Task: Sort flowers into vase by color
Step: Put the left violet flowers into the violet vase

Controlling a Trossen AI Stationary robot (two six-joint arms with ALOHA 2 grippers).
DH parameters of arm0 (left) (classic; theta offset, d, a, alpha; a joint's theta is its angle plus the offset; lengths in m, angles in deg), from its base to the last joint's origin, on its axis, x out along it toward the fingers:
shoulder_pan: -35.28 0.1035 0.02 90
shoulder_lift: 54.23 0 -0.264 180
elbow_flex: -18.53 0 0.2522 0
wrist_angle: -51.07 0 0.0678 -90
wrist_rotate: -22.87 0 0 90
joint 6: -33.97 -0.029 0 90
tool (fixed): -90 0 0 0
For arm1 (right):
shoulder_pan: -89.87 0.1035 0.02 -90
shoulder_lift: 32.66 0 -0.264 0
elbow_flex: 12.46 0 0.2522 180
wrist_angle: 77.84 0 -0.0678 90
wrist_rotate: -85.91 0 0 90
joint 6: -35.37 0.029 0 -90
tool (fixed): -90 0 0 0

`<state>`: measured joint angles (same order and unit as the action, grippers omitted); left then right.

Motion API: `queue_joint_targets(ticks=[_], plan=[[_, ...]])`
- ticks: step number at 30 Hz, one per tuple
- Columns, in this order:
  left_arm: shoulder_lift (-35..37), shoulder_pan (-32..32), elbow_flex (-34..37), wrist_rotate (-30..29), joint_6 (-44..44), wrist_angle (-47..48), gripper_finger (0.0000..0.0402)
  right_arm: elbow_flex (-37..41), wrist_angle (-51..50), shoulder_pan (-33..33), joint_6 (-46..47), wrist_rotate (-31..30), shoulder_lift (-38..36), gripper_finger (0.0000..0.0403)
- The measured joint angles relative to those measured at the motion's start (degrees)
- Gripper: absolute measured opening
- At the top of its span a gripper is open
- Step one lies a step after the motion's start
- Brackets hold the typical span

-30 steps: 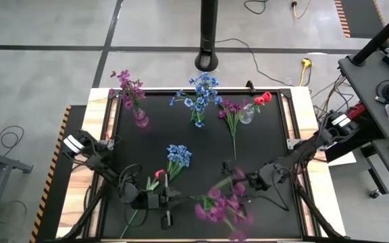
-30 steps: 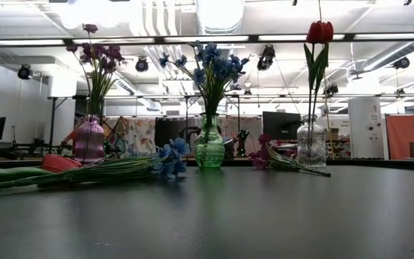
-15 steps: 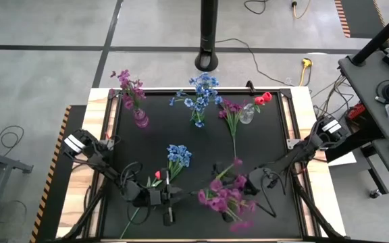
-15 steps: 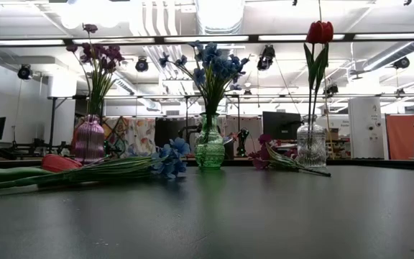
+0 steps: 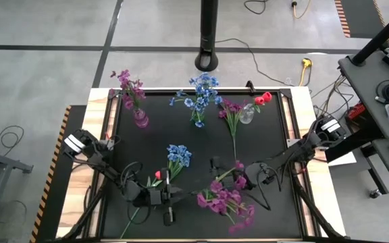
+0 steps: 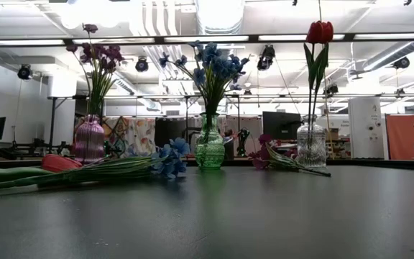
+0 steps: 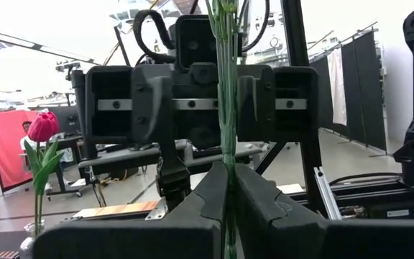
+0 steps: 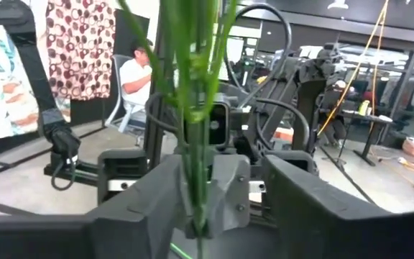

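1. The left end effector (image 5: pixel 162 198) at the counter's (image 5: pixel 201 145) near edge is clamped on a thin green stem (image 7: pixel 226 108).
2. The right end effector (image 5: pixel 238 182) has its fingers around the purple spray's (image 5: pixel 225 202) stems, high over the near counter.

Left claw (image 5: pixel 155 196) pinched closed near front edge, right claw (image 5: pixel 237 181) high, fingers partly apart
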<state>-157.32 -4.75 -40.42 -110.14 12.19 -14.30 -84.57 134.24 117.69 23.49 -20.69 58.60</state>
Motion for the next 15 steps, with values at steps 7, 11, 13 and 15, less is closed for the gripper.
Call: queue_joint_targets(ticks=[7, 11, 13, 15], plan=[[0.0, 0.1, 0.0, -1.7, 0.0, 0.3, 0.0, -0.2, 0.0, -0.1, 0.0, 0.1, 0.5, 0.0093], [0.0, 0.1, 0.0, -5.3, 2.1, 0.4, 0.0006, -0.2, -0.2, -0.2, -0.1, -0.1, 0.6, 0.004], [0.0, 0.1, 0.0, -5.8, 3.5, 0.4, 0.0018, -0.2, -0.3, -0.2, -0.4, -0.1, 0.6, 0.0022], [0.0, 0.1, 0.0, -5.9, 4.3, 0.5, 0.0039, -0.2, -0.6, -0.1, -0.7, -0.1, 0.6, 0.0018]])
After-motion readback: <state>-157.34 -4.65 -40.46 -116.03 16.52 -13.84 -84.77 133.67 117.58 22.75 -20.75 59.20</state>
